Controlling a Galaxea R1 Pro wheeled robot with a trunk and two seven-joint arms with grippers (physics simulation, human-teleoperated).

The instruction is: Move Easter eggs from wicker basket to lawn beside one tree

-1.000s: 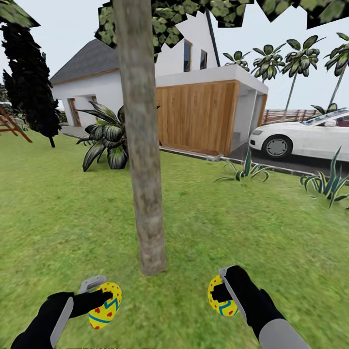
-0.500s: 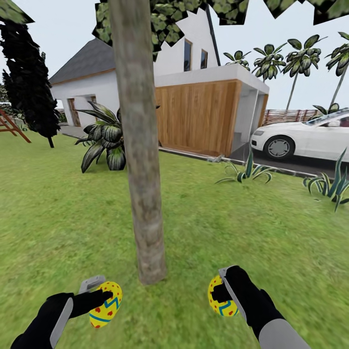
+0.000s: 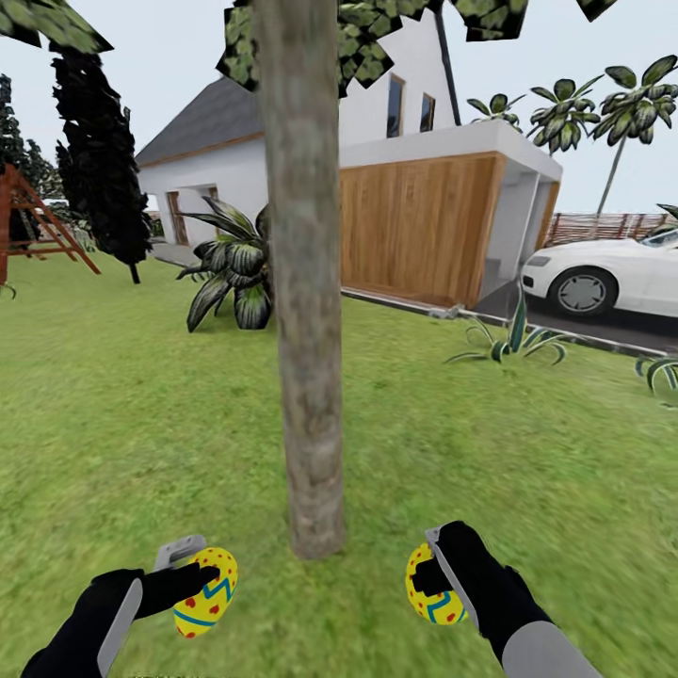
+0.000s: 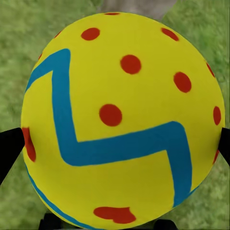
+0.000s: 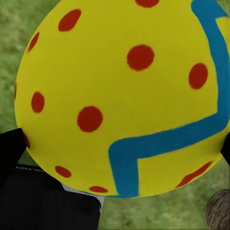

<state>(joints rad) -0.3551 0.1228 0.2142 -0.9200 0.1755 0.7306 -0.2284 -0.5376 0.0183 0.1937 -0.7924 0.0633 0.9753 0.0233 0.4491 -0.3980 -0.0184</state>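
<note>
1. The tree [image 3: 306, 330] stands upright on the lawn [image 3: 141, 424], its thick grey-brown trunk rising out of the head view into a leafy crown
2. The left gripper [image 3: 193, 568] is clamped on a yellow egg [image 3: 205, 593] with a blue zigzag and red dots, held above the grass a little to the left of the tree's base and nearer the robot
3. In the left wrist view that egg [image 4: 122, 120] sits between two black fingertips [image 4: 9, 151], with grass behind it and a strip of the trunk's base at the picture's edge
4. The right gripper [image 3: 435, 574] grips a second egg [image 3: 431, 586] of the same pattern, held above the grass to the right of the tree's base, about level with the first
5. In the right wrist view the second egg [image 5: 120, 100] is pressed between dark fingers [image 5: 10, 148] over grass
6. Behind the tree are a broad-leaved plant [image 3: 231, 273], a white house [image 3: 377, 188] with a wooden-clad front, and to its right a white car [image 3: 612, 273]
</note>
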